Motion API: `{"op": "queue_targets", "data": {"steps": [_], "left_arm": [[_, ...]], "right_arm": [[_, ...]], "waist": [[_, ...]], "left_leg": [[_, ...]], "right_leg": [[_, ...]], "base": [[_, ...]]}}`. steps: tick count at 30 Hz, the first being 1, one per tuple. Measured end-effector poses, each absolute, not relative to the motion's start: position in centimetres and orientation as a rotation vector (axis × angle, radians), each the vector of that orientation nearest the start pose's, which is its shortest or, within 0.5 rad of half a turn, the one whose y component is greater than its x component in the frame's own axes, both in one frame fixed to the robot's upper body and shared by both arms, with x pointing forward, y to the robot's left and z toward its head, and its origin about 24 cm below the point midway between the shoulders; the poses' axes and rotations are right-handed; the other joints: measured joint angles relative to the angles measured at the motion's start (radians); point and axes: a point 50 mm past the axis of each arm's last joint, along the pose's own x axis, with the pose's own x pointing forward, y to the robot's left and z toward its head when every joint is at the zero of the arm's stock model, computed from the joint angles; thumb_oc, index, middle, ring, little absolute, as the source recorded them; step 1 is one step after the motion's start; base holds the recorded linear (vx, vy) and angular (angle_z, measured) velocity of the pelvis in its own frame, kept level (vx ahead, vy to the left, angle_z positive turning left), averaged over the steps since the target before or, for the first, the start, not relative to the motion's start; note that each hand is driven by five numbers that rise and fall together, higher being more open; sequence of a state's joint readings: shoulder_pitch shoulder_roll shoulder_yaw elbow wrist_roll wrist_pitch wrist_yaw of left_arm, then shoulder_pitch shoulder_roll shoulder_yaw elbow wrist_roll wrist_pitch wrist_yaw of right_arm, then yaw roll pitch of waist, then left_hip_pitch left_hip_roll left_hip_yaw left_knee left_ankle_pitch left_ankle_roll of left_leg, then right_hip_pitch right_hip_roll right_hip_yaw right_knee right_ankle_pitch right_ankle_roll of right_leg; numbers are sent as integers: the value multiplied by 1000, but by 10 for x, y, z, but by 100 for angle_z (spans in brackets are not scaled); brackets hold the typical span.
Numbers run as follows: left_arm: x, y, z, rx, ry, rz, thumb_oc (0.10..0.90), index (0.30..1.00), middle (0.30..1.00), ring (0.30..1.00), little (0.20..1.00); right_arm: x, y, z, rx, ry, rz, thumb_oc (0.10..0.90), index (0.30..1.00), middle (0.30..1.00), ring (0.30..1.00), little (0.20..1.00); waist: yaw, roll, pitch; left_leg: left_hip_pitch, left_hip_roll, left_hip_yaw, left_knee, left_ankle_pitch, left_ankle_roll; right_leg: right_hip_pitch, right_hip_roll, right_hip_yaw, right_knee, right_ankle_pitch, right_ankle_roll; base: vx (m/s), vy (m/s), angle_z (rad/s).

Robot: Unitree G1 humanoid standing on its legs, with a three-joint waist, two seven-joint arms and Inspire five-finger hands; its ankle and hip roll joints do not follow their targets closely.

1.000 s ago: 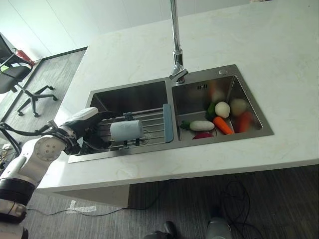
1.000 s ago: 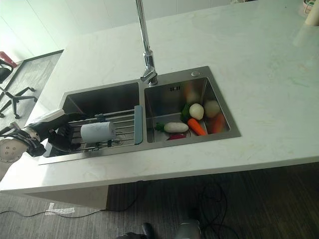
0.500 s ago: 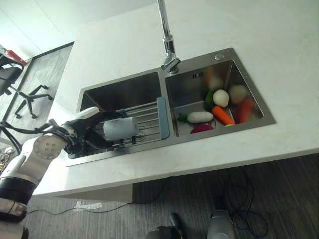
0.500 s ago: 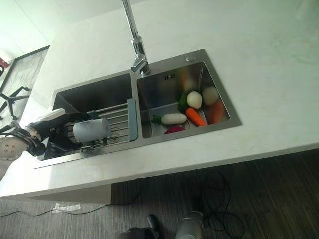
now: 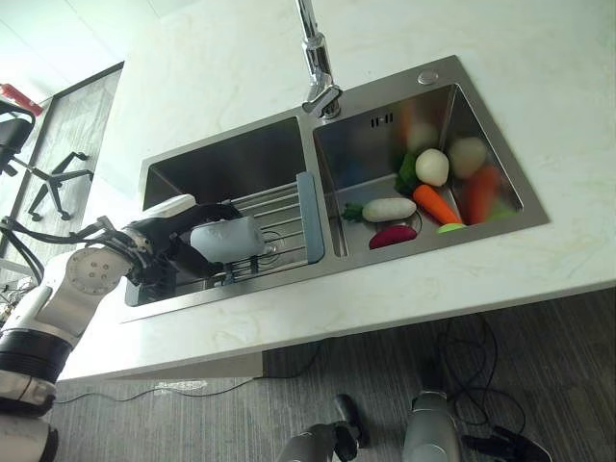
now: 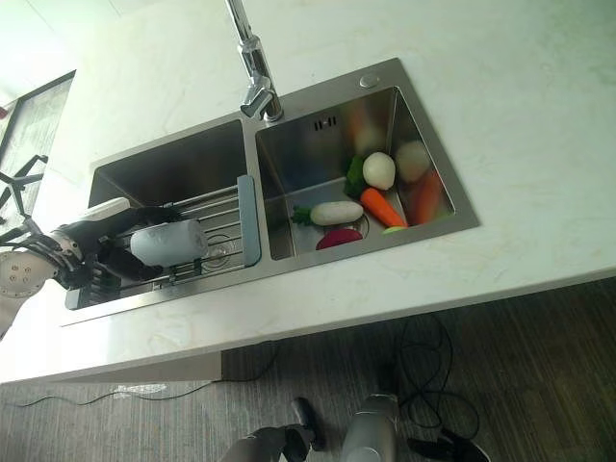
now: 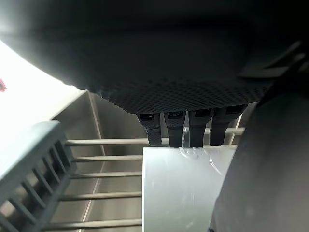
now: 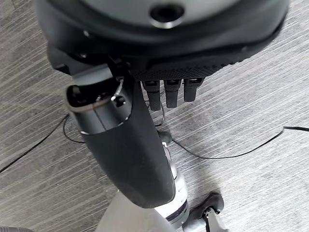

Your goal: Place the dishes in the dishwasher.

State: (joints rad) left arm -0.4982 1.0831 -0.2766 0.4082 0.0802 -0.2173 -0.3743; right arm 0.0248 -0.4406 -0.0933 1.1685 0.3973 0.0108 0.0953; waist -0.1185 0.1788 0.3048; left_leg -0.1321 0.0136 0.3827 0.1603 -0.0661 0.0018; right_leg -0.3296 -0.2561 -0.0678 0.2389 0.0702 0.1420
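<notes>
A pale grey cup (image 5: 229, 238) lies on its side on a wire rack (image 5: 281, 214) across the left basin of the steel sink (image 5: 241, 289). My left hand (image 5: 159, 245) reaches into that basin from the left. Its dark fingers (image 7: 175, 130) are nearly straight at the cup's (image 7: 183, 188) far side, and the white cover (image 5: 168, 205) sits on the back of the hand. My right hand (image 8: 164, 53) hangs over the grey floor, fingers relaxed, holding nothing.
The rack has a blue-grey end bar (image 5: 309, 217) by the divider. In the right basin lie a carrot (image 5: 432, 204), a white radish (image 5: 389, 209) and other vegetables. A tall faucet (image 5: 316, 58) stands behind the sink. An office chair (image 5: 29, 164) stands at far left.
The whole picture has shifted, so the camera has moved. My left hand has moved down slightly at the cup, which still lies on the rack.
</notes>
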Motion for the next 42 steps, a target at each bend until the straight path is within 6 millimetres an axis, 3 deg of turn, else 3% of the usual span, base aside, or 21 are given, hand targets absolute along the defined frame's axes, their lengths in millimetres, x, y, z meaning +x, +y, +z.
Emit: {"op": "queue_targets", "data": {"steps": [4, 14, 16, 21, 32, 36, 42], "left_arm": [[317, 309, 176, 1216, 72, -314, 800, 900, 900, 900, 900], [334, 300, 219, 1236, -36, -239, 800, 900, 900, 900, 900], [335, 299, 224, 1237, -49, -226, 400, 300, 300, 300, 300], [342, 294, 241, 1268, -89, -188, 400, 300, 300, 300, 300], [344, 293, 243, 1284, -113, -157, 400, 300, 300, 300, 300], [343, 290, 242, 1316, -111, -164, 400, 300, 300, 300, 300], [339, 293, 223, 1326, -55, -201, 400, 300, 300, 300, 300]], "right_arm": [[101, -323, -123, 72, 1031, -461, 800, 900, 900, 900, 900], [126, -322, -114, 109, 945, -454, 800, 900, 900, 900, 900], [130, -323, -112, 108, 929, -450, 800, 900, 900, 900, 900], [142, -321, -108, 124, 891, -431, 800, 900, 900, 900, 900], [156, -314, -102, 115, 848, -390, 800, 900, 900, 900, 900], [154, -314, -104, 116, 862, -397, 800, 900, 900, 900, 900], [147, -313, -109, 125, 899, -408, 800, 900, 900, 900, 900]], "waist": [[-19, -17, 29], [-20, -45, 104], [-19, -46, 118], [-18, -51, 125], [-18, -56, 127], [-19, -56, 126], [-10, -55, 123]], "left_leg": [[-18, 0, -1, 10, 1, 2], [-98, 4, -1, 41, 8, 9], [-99, 5, -2, 44, 8, 8], [-130, 4, -6, 55, 9, 7], [-132, 6, -10, 58, 9, 9], [-120, 10, -15, 58, 11, 12], [-80, 19, -31, 57, 9, 8]], "right_leg": [[-20, 0, 3, 8, 4, -3], [-86, 0, 11, 4, 36, -4], [-85, 0, 10, 3, 39, -5], [-101, -1, 8, -13, 56, -5], [-95, -1, 0, -13, 62, -9], [-76, 0, -10, -16, 67, -16], [-23, 5, -30, -21, 58, -15]], "base": [[-42, 13, -3], [-76, -7, 0], [-63, -21, 2], [-46, 1, 2], [-27, -12, 0], [14, -2, 4], [31, -14, 7]]}}
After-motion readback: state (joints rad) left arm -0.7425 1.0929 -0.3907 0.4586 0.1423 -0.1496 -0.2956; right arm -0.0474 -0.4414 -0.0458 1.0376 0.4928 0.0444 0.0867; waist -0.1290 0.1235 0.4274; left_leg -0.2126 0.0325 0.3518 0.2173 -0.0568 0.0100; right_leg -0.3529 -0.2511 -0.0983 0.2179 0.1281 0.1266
